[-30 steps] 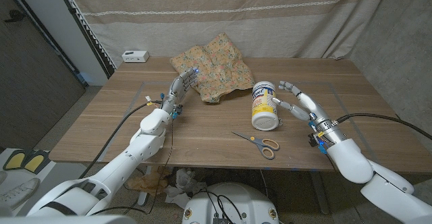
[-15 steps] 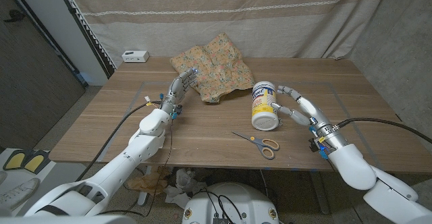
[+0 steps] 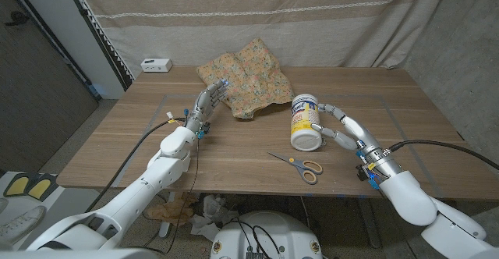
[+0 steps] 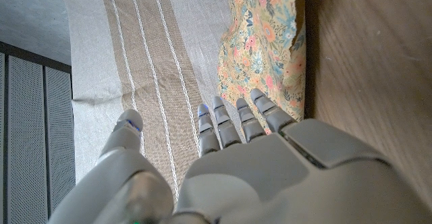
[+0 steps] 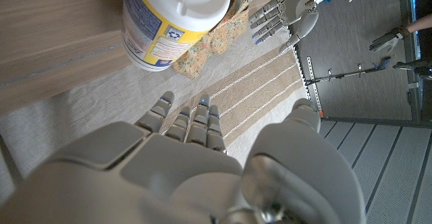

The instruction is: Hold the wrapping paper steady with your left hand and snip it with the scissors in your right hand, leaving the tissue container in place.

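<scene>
- The right hand (image 3: 348, 128) stood just beside the tissue container (image 3: 306, 122), on the container's right, with its fingers spread and curved toward the white-and-yellow cylinder; it held nothing, and whether a fingertip touched the label could not be told.
- In the right wrist view the same right hand (image 5: 189, 163) showed from behind, fingers apart, with the tissue container (image 5: 174, 20) lying on its side on the table beyond the fingertips.
- The scissors (image 3: 299, 164) lay flat on the wooden table (image 3: 117, 146) near its front edge, in front of the container and apart from both hands, orange handles toward the right arm.
- The left hand (image 3: 207, 103) was raised with fingers extended and apart, gripping nothing, its fingertips at the left edge of the wrapping paper (image 3: 248, 78); contact could not be confirmed.
- In the left wrist view the left hand (image 4: 236, 163) reached toward the floral wrapping paper (image 4: 264, 45), which lay crumpled on the table.
- The wrapping paper sat at the table's back middle, behind the container.
- A small white box (image 3: 157, 64) rested at the back left corner, before the striped curtain (image 3: 257, 9).
</scene>
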`<act>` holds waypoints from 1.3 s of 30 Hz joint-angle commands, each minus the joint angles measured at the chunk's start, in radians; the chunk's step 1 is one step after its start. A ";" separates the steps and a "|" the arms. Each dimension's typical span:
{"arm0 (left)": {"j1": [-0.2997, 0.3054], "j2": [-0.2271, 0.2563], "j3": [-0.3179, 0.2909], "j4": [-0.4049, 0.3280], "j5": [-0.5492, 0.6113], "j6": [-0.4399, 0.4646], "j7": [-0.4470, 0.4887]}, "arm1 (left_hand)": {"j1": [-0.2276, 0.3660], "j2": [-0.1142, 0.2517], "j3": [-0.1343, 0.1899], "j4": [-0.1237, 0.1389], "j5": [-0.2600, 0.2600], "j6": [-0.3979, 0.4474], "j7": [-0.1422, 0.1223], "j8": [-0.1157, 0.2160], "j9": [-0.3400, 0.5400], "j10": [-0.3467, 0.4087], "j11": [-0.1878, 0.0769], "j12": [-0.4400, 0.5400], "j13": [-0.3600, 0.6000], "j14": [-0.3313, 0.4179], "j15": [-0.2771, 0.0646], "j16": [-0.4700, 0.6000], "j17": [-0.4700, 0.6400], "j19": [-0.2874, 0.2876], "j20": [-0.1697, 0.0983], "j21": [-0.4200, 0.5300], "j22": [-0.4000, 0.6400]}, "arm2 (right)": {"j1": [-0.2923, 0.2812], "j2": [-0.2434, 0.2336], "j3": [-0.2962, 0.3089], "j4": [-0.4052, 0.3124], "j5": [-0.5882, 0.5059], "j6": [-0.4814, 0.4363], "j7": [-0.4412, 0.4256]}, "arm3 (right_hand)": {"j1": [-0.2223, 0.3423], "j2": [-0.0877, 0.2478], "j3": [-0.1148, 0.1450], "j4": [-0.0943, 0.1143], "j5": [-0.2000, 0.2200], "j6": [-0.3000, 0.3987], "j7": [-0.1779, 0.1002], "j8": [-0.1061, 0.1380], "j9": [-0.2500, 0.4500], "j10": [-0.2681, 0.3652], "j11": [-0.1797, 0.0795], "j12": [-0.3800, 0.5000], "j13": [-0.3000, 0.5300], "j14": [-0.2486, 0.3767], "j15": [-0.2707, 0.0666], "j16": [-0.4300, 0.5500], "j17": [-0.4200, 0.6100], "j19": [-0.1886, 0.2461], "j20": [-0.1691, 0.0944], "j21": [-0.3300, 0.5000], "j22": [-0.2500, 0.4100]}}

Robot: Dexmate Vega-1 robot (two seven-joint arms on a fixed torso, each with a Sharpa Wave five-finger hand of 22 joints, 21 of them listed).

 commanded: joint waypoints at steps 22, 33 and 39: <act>-0.007 -0.022 0.001 0.066 -0.017 -0.071 -0.063 | 0.005 -0.009 -0.005 0.007 -0.005 0.003 0.000 0.005 0.004 0.004 -0.001 0.005 0.002 -0.014 -0.086 0.005 0.004 -0.017 -0.038 0.003 0.005 | -0.078 0.031 0.056 -0.080 -0.053 -0.011 0.047 | 0.017 0.011 0.007 0.003 -0.011 0.023 0.022 -0.002 0.004 0.013 0.045 0.002 0.007 0.243 -0.059 0.094 0.044 0.226 -0.021 0.106 0.047; 0.007 -0.008 -0.004 0.031 -0.016 -0.050 -0.044 | 0.002 -0.011 -0.008 0.008 -0.005 0.003 -0.001 0.006 0.004 0.008 0.003 0.007 0.002 -0.013 -0.082 0.007 0.004 -0.019 -0.035 0.004 0.005 | -0.082 0.042 0.052 -0.087 -0.080 -0.011 0.056 | 0.039 0.005 0.015 -0.007 -0.021 0.079 0.049 0.008 0.004 0.076 0.076 0.012 0.002 0.391 -0.097 0.160 0.072 0.394 -0.066 0.192 0.068; 0.014 -0.001 -0.005 0.012 -0.013 -0.037 -0.032 | 0.001 -0.011 -0.010 0.009 -0.005 0.004 0.000 0.006 0.004 0.008 0.001 0.006 0.002 -0.013 -0.082 0.008 0.004 -0.020 -0.034 0.004 0.005 | -0.082 0.039 0.048 -0.092 -0.087 -0.010 0.069 | 0.049 0.004 0.019 -0.010 -0.024 0.110 0.046 0.015 0.004 0.113 0.074 0.022 0.001 0.438 -0.113 0.181 0.080 0.422 -0.074 0.208 0.069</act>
